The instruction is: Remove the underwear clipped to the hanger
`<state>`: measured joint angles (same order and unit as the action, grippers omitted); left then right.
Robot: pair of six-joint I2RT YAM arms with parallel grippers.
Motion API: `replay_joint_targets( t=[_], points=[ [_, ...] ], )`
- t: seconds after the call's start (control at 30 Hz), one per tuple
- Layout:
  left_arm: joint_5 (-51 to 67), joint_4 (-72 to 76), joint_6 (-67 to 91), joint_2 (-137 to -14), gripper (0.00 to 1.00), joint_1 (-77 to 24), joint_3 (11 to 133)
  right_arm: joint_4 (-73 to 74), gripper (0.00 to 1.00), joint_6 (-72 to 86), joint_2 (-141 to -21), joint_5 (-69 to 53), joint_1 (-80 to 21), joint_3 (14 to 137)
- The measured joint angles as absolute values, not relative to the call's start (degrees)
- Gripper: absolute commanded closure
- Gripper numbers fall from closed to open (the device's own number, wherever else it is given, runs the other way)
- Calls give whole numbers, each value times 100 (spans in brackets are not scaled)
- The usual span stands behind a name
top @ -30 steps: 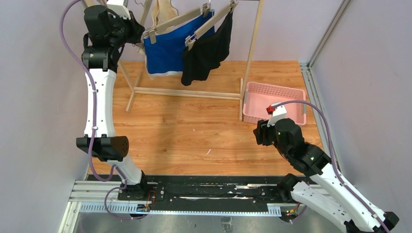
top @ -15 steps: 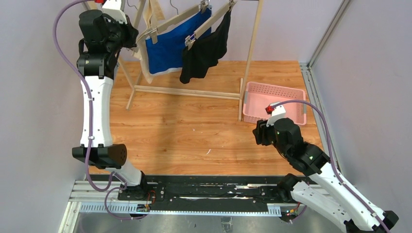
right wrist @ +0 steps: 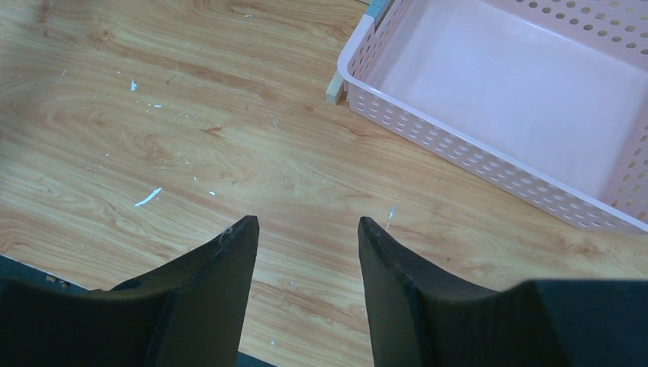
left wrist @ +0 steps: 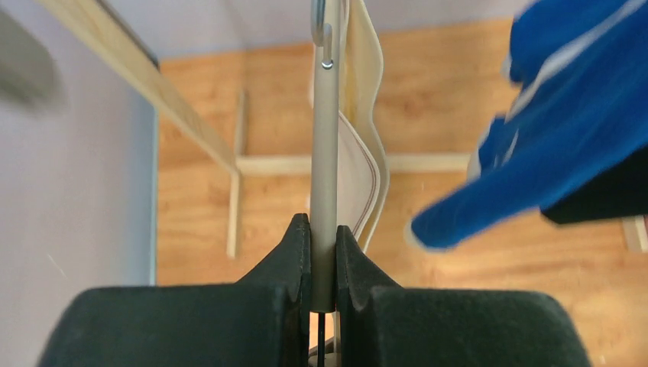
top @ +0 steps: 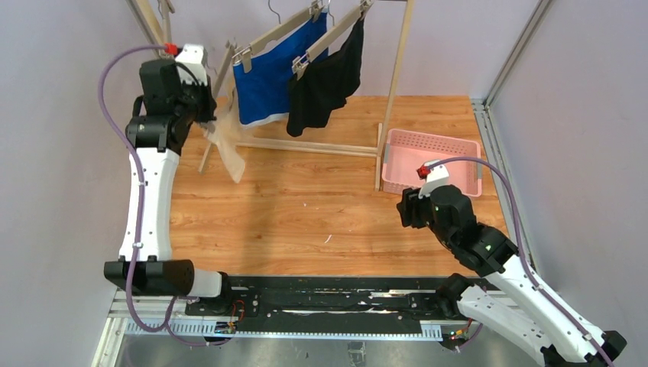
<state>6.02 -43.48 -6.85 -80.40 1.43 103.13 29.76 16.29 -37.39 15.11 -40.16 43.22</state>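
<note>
- Your left hand [top: 208,115] is now lower and nearer than a second ago. It has come away from the top of the wooden rack [top: 397,76] to the far left of the desk [top: 306,206].
- The cream underwear [top: 228,149] no longer sits up on the rail. It dangles below the left hand, just right of the rack's left foot.
- The left wrist view shows that hand pinched tight on the thin bar of a hanger [left wrist: 325,138]. The cream cloth lies along the bar's right side.
- The blue underwear [top: 267,80] and black underwear [top: 325,76] hang where they were, each clipped to its own hanger on the rail.
- Your right hand [right wrist: 306,225] has its fingers apart and holds nothing. It hovers over bare desk beside the pink basket [right wrist: 497,99], and its arm has barely moved.
- Meaning for the task: one hanger looks freed from the rack. The cream piece still seems clipped to it, so unclipping likely remains, and two more garments wait.
</note>
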Motion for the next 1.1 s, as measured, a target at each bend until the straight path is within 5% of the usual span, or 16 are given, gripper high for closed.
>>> replay_joint_targets(
  t=[0.23, 0.6, 1.1],
  points=[
    [504, -4989, -491, -6530, 100, 143, 8263, 2679, 36, 1448, -4075, 1555, -4016, 4477],
    [1935, -5675, -364, -4676, 100, -75, 7417, 2121, 24, 860, -5151, 473, -4016, 5404],
    [3465, -6075, -261, -4381, 100, -777, 6737, 2038, 21, 43, -5931, -1708, -3951, 6630]
  ],
)
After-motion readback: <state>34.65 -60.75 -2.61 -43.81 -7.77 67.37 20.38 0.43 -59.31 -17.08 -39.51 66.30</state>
